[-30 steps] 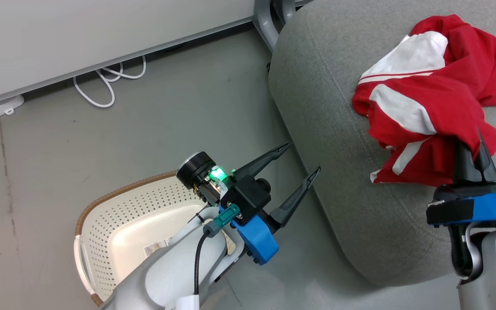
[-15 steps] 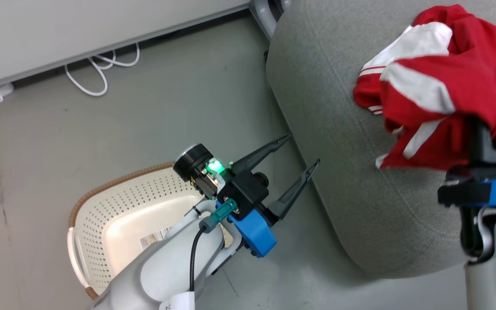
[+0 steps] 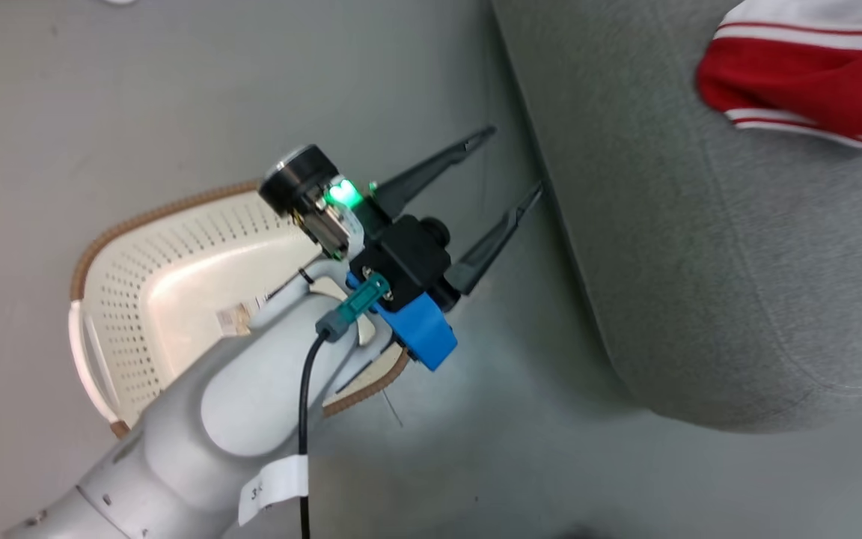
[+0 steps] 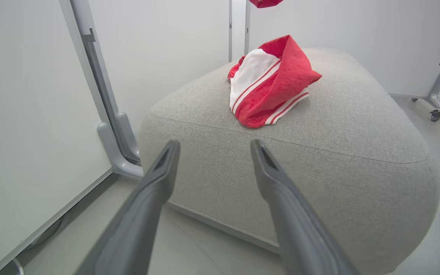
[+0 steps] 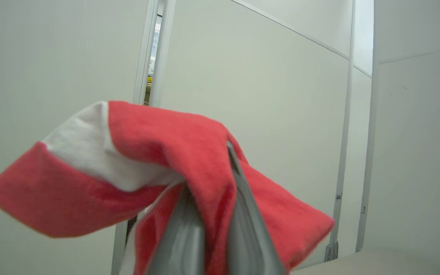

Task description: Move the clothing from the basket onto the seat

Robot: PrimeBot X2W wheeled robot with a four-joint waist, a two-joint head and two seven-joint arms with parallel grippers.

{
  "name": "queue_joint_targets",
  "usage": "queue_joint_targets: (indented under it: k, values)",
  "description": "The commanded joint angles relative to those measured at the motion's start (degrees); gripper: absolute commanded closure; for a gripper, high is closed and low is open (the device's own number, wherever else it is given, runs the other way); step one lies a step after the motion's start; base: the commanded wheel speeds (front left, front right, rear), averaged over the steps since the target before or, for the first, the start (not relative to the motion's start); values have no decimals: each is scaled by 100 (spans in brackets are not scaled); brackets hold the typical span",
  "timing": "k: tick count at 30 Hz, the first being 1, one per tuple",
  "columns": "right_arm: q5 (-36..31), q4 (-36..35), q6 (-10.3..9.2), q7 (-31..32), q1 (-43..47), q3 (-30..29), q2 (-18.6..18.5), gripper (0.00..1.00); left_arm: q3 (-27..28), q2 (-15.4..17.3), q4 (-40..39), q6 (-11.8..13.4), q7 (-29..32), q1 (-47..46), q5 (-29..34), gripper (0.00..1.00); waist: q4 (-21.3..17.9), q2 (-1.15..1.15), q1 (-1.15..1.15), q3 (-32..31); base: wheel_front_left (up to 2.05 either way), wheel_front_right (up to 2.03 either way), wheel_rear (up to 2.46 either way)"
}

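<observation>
1. Hanging from the right gripper (image 5: 214, 183), one red-and-white garment (image 5: 159, 137) drapes over jaws clamped tight on its fabric, up in front of pale wall panels (image 5: 281, 95).
2. Over to the other garment (image 4: 266, 86): it sits bunched on top of the grey seat (image 4: 357, 126), back from the front seam.
3. The left gripper (image 3: 515, 160) hovers over the floor between the cream basket (image 3: 161, 217) and the seat, jaws spread wide and holding nothing, tips aimed at the seat's side.
4. The basket floor looks bare, though the left forearm (image 3: 251, 389) hides part of it, so I can't be sure.
5. Here's the relation that matters: a red scrap at the top of the left wrist view suggests the held garment hangs above the seat, beyond the bunched one. Lowering and letting go falls to the right arm.
</observation>
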Motion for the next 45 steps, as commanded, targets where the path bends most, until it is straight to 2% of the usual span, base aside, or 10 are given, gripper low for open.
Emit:
queue_joint_targets:
  k: [1,6,10,19,26,27,28,32,38,45]
  values:
    - [-58,51,2,-3,-121,-10,-95,100,37,55,-31,-7,-26,-120,39,0,108,0,-1,529,0,0,0]
    - [-92,555,2,-2,-681,-320,-605,100,77,219,-99,-7,-22,-413,130,0,105,0,-1,1050,0,0,0]
    - [-193,1106,2,-3,-694,-429,-774,100,62,296,-152,0,-16,-517,189,0,94,0,-1,1276,0,0,0]
    - [-357,2196,2,-2,-154,-866,-439,100,0,359,-185,11,-11,-506,174,0,32,0,-1,1401,0,0,0]
    - [-403,2672,2,-3,111,-917,-248,100,-6,432,-170,24,-15,-449,129,0,-13,0,-1,1333,0,0,0]
    - [-424,2685,2,-3,95,-911,-228,61,-9,442,-166,33,-15,-434,123,0,-26,0,-1,1318,0,0,0]
    - [-421,2703,2,-3,76,-922,-196,0,-17,447,-160,40,-15,-416,116,0,-37,0,-1,1291,0,0,0]
    - [-488,2592,2,-2,254,-826,-156,0,-56,388,-113,47,-19,-339,72,0,-35,0,-1,1079,0,0,0]
    - [-567,2204,1,-3,1029,-480,-76,0,108,246,-161,149,-24,-24,-51,0,34,0,-1,467,0,0,0]
    - [-485,1236,2,-3,2157,-110,120,0,656,128,-360,306,-25,574,-186,0,190,0,-1,-381,0,0,0]
